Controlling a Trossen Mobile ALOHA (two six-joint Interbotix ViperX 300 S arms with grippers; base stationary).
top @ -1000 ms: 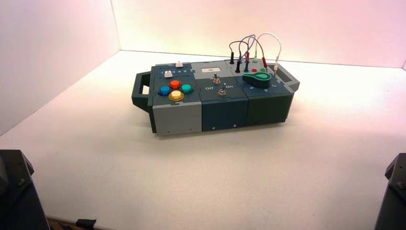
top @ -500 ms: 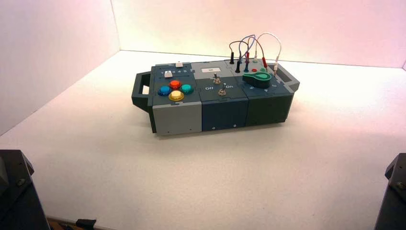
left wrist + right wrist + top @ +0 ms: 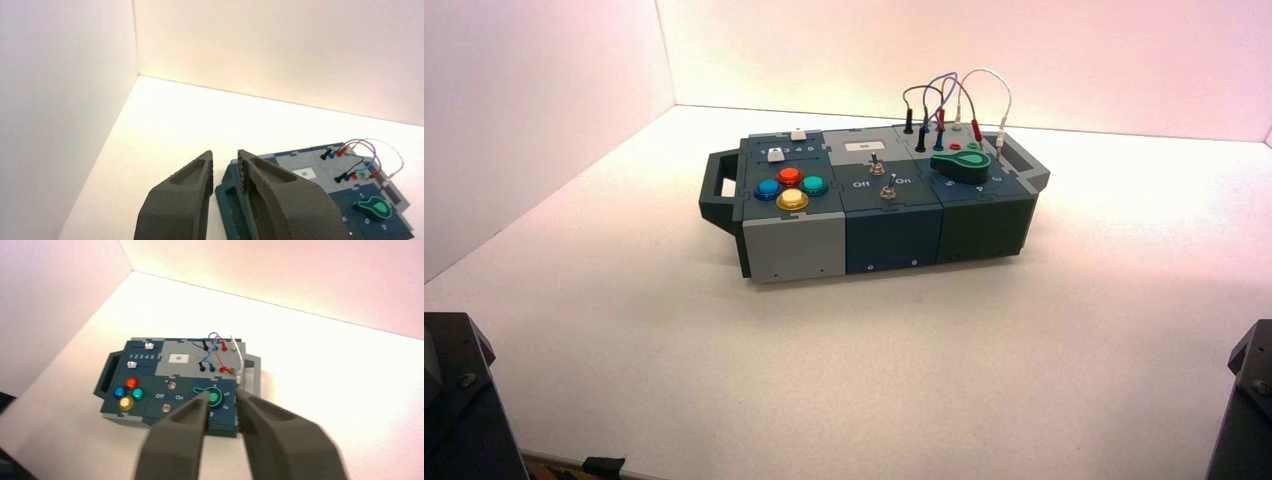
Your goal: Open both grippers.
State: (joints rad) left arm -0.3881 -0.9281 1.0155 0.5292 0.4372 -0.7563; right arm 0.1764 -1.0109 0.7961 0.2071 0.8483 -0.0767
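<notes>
My left gripper (image 3: 225, 154) shows in the left wrist view with its two dark fingers apart by a narrow gap and nothing between them. It hangs in the air well short of the box (image 3: 310, 167). My right gripper (image 3: 223, 396) also has its fingers apart and empty, above the table in front of the box (image 3: 165, 371). In the high view only black faceted parts of the left arm (image 3: 454, 400) and right arm (image 3: 1249, 400) show at the bottom corners, far from the box (image 3: 892, 240).
The box carries coloured buttons (image 3: 790, 187) at its left, toggle switches (image 3: 887, 191) in the middle, and a green knob (image 3: 961, 163) and looped wires (image 3: 954, 95) at its right. White walls close the table at the back and left.
</notes>
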